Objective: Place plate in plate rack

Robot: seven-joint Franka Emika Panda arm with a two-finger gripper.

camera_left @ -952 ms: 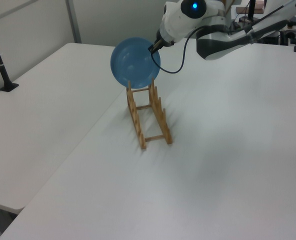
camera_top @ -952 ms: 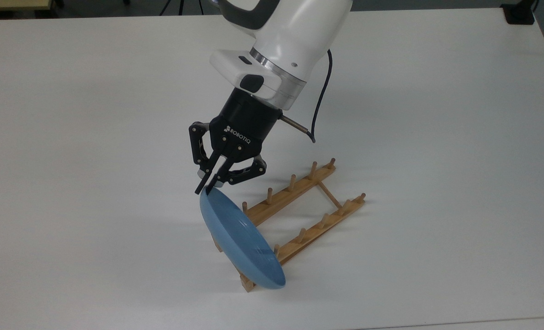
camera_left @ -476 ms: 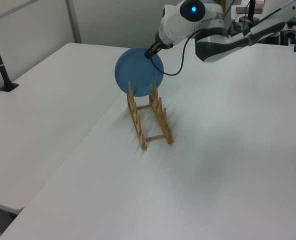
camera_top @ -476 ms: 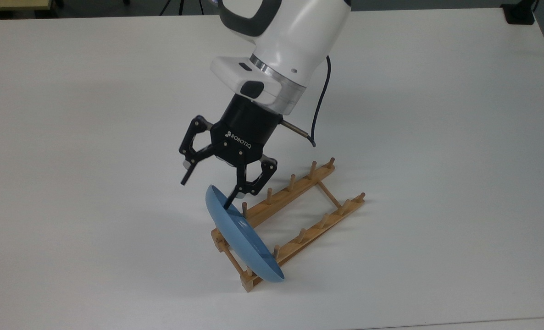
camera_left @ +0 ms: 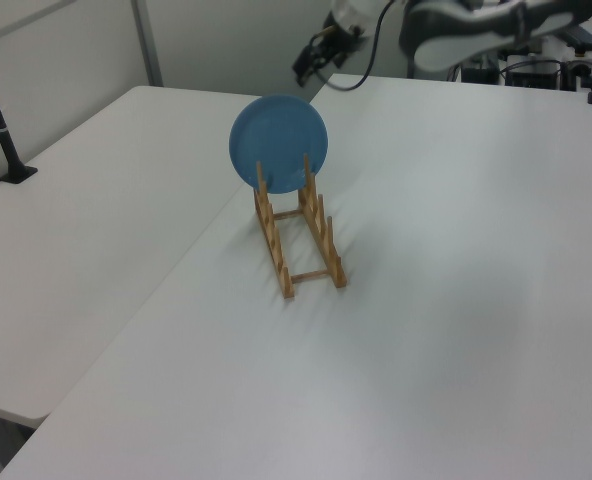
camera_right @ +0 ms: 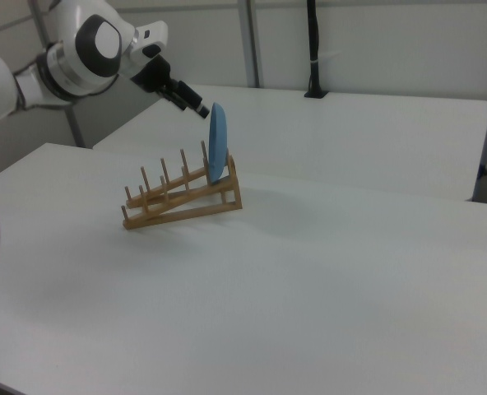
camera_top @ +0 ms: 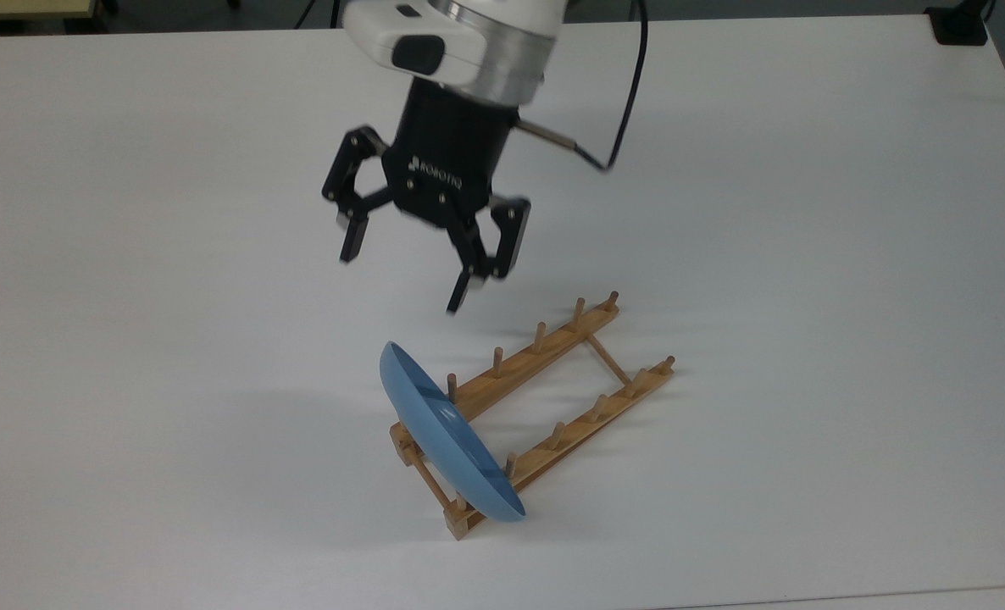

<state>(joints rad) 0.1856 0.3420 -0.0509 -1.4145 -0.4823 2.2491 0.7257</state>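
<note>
My fingers (camera_top: 352,239) are spread wide, holding nothing, above the plate (camera_top: 447,436) w/ clear air between. Plate stands on edge in the end slot of the plate rack (camera_top: 553,407) on the bench (camera_top: 807,254).

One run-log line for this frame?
gripper: jaws open, above plate, clear | plate: on edge in plate rack end slot | phase: released
</note>
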